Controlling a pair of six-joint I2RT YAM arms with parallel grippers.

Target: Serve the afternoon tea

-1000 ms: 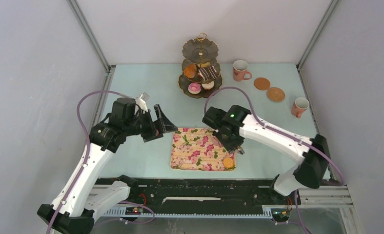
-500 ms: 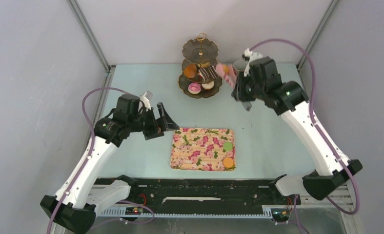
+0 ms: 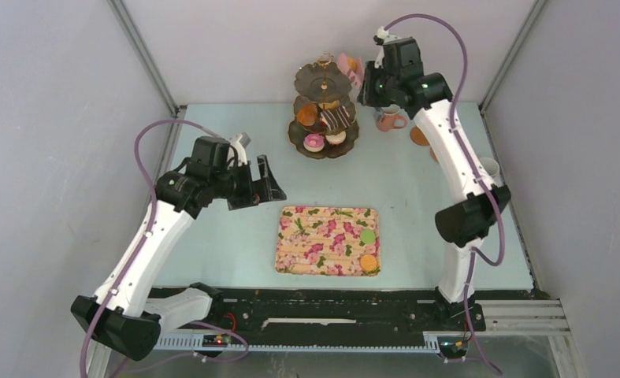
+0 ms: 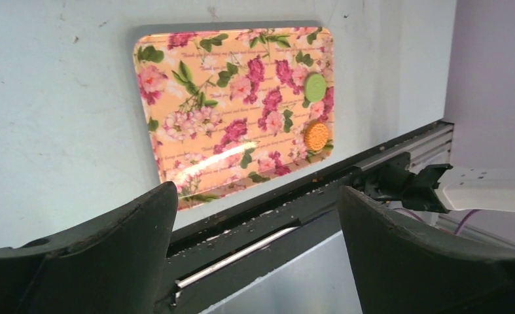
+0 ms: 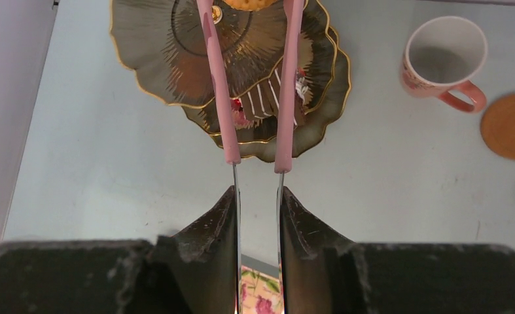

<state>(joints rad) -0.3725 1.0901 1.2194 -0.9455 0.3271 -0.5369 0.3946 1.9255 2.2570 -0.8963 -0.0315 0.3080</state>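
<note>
The left gripper (image 3: 264,183) hovers, jaws wide apart, just left of the floral tray (image 3: 314,244), where a green macaron (image 3: 367,235) and an orange macaron (image 3: 368,262) lie. The right gripper (image 5: 258,196), jaws clamped on the pink-tipped tongs (image 5: 222,98), reaches over the top of the tiered stand (image 5: 150,46), an orange pastry (image 5: 248,3) between the tong tips. Right of the stand, the pink mug (image 5: 445,62) and cork coasters (image 5: 508,125) sit on the counter (image 5: 110,176).

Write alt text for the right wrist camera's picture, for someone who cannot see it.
The right gripper clamps pink-tipped tongs that reach over the top plate of a gold-rimmed tiered stand, with an orange pastry between their tips at the picture's upper edge. A pink mug stands empty to the right, with a cork coaster beside it.
</note>
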